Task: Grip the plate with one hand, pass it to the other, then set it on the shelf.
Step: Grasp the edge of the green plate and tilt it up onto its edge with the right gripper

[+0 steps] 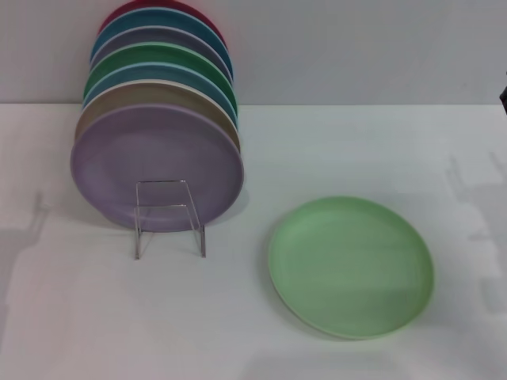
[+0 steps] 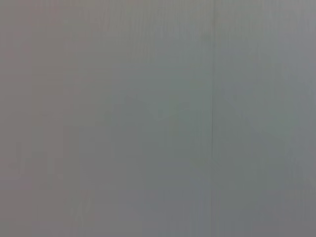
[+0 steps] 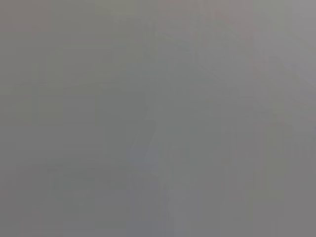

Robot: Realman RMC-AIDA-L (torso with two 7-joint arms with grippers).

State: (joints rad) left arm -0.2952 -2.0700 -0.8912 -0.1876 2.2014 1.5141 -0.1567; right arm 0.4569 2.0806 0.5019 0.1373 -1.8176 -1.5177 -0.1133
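While we look down from the head view, we see a broad white tabletop [image 1: 95, 317] running back to a pale wall. On its right half, the round, shallow, matte light-green plate [image 1: 350, 267] lies flat, well apart from everything else. On the left half, a row of upright plates leans back toward the wall; the front one is a lilac round plate [image 1: 156, 167], with tan, blue, darker green, blue-grey, teal and red rims [image 1: 158, 75] showing behind it. Just before the lilac plate and overlapping its lower edge stands the small rack of thin shiny wire [image 1: 168, 218], its rectangular loop much narrower than the plate. We see neither set of fingers in any view, so we cannot tell how they stand; both wrist views show only a plain grey surface.
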